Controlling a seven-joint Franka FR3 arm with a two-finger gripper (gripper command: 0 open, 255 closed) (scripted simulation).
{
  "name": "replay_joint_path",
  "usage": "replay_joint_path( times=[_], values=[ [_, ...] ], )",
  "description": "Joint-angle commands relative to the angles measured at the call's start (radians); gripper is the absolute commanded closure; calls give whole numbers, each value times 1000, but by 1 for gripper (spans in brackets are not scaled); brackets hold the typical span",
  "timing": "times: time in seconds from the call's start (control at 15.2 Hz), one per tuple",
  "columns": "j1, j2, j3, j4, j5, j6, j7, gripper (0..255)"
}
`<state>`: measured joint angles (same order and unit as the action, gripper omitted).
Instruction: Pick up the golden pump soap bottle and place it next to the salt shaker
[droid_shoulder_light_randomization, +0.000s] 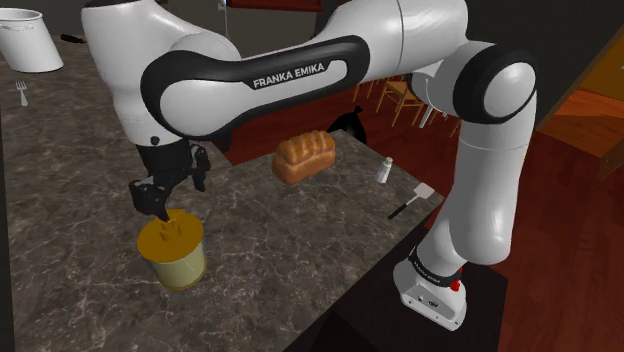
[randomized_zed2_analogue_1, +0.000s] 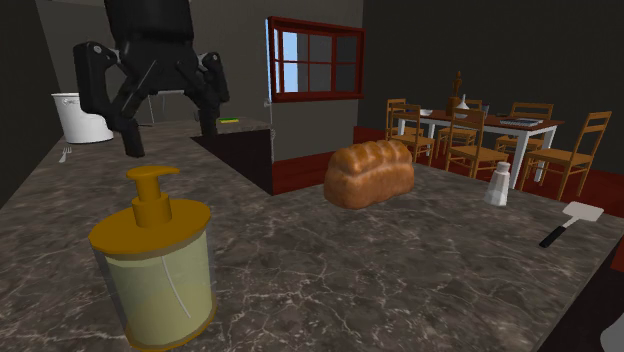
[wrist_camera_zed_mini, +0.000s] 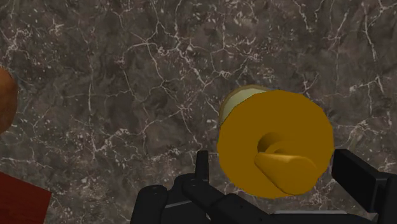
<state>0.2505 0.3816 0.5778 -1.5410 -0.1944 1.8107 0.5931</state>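
Observation:
The soap bottle (droid_shoulder_light_randomization: 173, 252) has a golden pump lid and a pale yellow body, and it stands upright on the dark marble counter (droid_shoulder_light_randomization: 300, 230). My black gripper (droid_shoulder_light_randomization: 166, 195) hangs open just above its pump. In the wrist view the golden lid (wrist_camera_zed_mini: 275, 149) lies between my spread fingers (wrist_camera_zed_mini: 202, 170), which do not touch it. Seen from the second exterior view, the gripper (randomized_zed2_analogue_1: 170, 130) hovers above and behind the bottle (randomized_zed2_analogue_1: 155, 265). The small white salt shaker (droid_shoulder_light_randomization: 383, 168) (randomized_zed2_analogue_1: 497, 185) stands far off, towards the shoulder view's right, beyond the bread.
A bread loaf (droid_shoulder_light_randomization: 305, 157) (randomized_zed2_analogue_1: 369, 173) lies between bottle and shaker. A spatula (droid_shoulder_light_randomization: 415, 200) (randomized_zed2_analogue_1: 570, 222) rests near the counter's edge past the shaker. A white pot (droid_shoulder_light_randomization: 30, 40) and a fork (droid_shoulder_light_randomization: 22, 92) sit at the far end. A dining table with chairs (randomized_zed2_analogue_1: 490, 130) stands beyond.

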Motion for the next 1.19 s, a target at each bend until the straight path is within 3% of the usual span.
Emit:
replay_joint_path(
  times=[0.0, 0.53, 0.99, 1.06, 1.12],
  values=[
    [56, 101, -8, 110, -47, -30, 37, 0],
    [50, 112, -17, 22, -56, 65, 46, 0],
    [50, 112, -17, 22, -56, 65, 46, 0],
    [50, 112, -17, 22, -56, 65, 46, 255],
    [50, 112, -17, 22, -56, 65, 46, 255]
  ],
)
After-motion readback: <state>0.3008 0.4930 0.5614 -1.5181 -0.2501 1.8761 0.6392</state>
